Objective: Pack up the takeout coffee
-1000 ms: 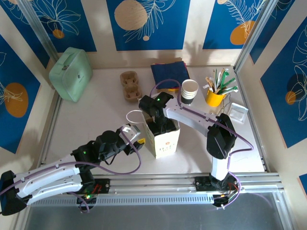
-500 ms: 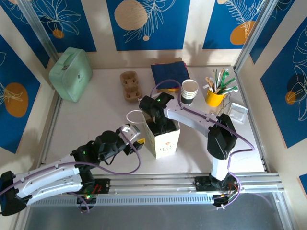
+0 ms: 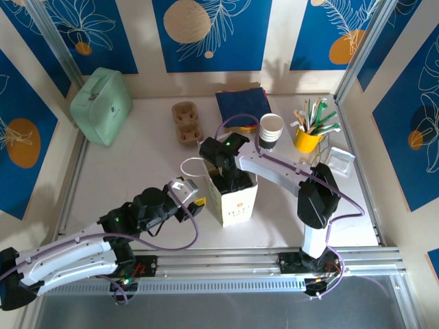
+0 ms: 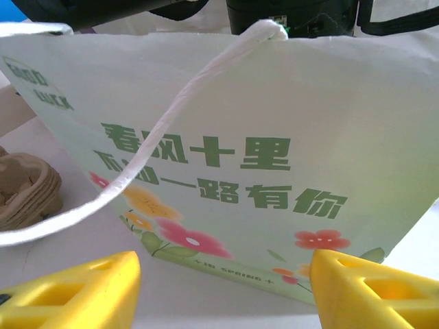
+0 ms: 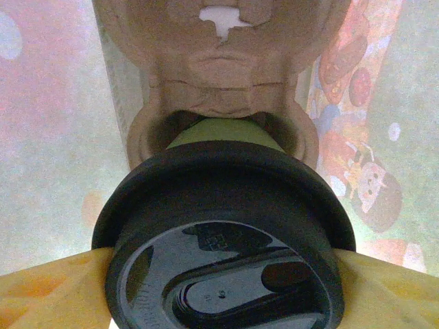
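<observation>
Change vs a sec ago is small. L arm has eased back a bit toward its base, so the left pincer sits just off the cream paper bag w/ green print & flowers. Its yellow fingers are released, nothing betw. them. The bag's white rope handle hangs loose in front of it.

R arm hasn't shifted; the right pincer is down inside the bag mouth. In the right wrist view the light paper cup w/ round black plastic lid is in the bag, its base dropped into a socket of a brown moulded pulp holder. Yellow pads lie against both sides of the lid, so it reads as grasping the cup, tho the grip may be starting to slacken.

Meaning: cup's effectively placed. What's left, prob., is to let go & lift R arm straight up w/o snagging the bag or tipping the cup. Bag stands upright on the white counter.
</observation>
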`<state>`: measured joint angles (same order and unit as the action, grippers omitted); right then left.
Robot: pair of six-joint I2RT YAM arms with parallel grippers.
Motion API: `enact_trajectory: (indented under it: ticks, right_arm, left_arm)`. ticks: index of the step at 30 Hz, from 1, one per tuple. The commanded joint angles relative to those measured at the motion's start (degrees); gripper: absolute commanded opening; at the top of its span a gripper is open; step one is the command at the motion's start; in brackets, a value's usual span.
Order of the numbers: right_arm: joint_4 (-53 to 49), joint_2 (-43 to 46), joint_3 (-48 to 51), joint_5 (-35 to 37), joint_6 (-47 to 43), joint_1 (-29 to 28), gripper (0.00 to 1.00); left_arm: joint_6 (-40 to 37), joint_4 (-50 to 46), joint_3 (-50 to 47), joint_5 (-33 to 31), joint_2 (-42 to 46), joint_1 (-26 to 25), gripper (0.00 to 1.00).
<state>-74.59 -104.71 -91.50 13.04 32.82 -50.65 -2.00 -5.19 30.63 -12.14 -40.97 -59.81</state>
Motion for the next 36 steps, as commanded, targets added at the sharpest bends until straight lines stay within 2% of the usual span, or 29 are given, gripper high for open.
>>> enact_trajectory:
  ticks: [1, 5, 20, 36]
  right_arm:
    - [0.9, -0.8, -0.3, -1.1, 1.0, -0.4, 0.76]
    - [-1.0, -0.4, -1.7, -0.4, 1.0, -0.5, 0.78]
    - [-4.1, 1.1, -5.2, 0.7, 0.9, -1.0, 1.00]
    - [-4.9, 2.0, -6.3, 1.9, 0.7, -1.6, 0.99]
  left_arm:
    - [0.1, -0.4, 0.3, -0.7, 0.9, -0.4, 0.66]
    - [0.3, -0.4, 0.0, -0.9, 1.2, -0.4, 0.66]
    - [0.2, -0.3, 0.3, -1.7, 1.4, -0.4, 0.67]
    - [0.1, -1.4, 2.0, -1.1, 2.2, -0.4, 0.69]
